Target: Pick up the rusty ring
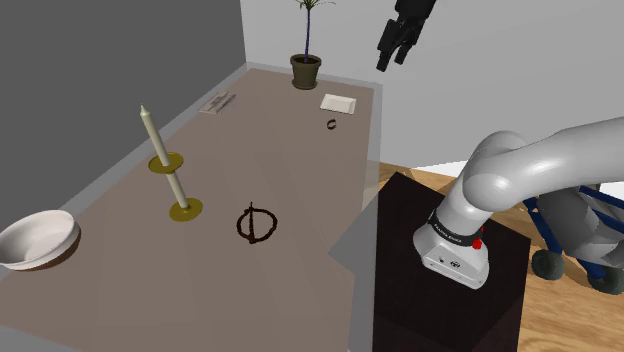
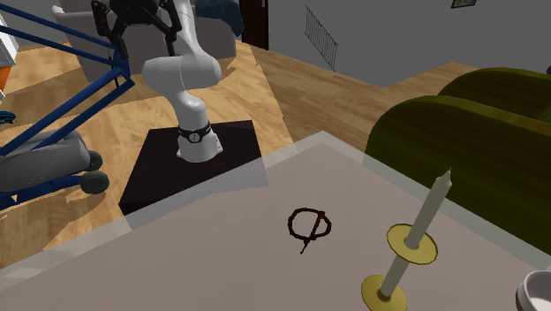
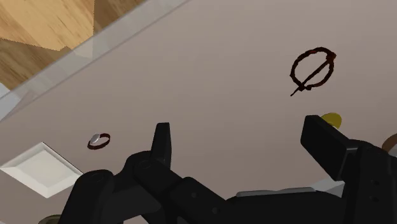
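A small dark reddish-brown ring (image 1: 331,124) with a pale spot lies near the table's far end, close to the edge on the shoulder view's right; in the wrist view this ring (image 3: 98,140) is to the left of the left finger. A larger dark brown ring with a pin across it (image 1: 257,224) (image 2: 310,226) (image 3: 312,69) lies mid-table. My black gripper (image 1: 394,60) (image 3: 238,127) hangs high above the table's far end, open, with nothing between its fingers.
A white square dish (image 1: 338,102) (image 3: 39,168) sits just beyond the small ring, and a potted plant (image 1: 306,68) stands behind it. One candle on a yellow holder (image 1: 160,150) (image 2: 408,243) and a bowl (image 1: 38,240) occupy the shoulder view's left. An olive sofa (image 2: 468,115) flanks the table.
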`<state>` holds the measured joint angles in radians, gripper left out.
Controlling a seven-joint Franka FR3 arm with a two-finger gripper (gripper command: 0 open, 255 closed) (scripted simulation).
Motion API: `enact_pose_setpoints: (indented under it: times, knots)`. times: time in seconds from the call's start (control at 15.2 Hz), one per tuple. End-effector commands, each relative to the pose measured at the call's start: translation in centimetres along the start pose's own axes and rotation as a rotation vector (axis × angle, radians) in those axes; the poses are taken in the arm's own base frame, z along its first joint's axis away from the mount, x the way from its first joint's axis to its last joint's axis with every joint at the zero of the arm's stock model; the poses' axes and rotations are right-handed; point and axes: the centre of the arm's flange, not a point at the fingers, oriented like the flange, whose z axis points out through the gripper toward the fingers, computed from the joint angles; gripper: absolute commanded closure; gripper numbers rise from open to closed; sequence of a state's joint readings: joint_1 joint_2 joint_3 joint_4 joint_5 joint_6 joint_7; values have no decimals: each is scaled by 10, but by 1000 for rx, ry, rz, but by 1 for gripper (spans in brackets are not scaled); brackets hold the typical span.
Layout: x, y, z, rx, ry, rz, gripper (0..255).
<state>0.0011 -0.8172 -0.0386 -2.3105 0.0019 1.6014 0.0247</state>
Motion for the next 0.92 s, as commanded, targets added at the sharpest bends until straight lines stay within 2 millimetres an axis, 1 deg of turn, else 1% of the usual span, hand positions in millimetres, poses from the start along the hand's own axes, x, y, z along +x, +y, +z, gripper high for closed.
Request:
enact_pose_setpoints:
  times: [0.0,0.86]
  knots:
    - [0,0,0,0,0,0,0]
    - [24,-116,125,-4,-25,74,0]
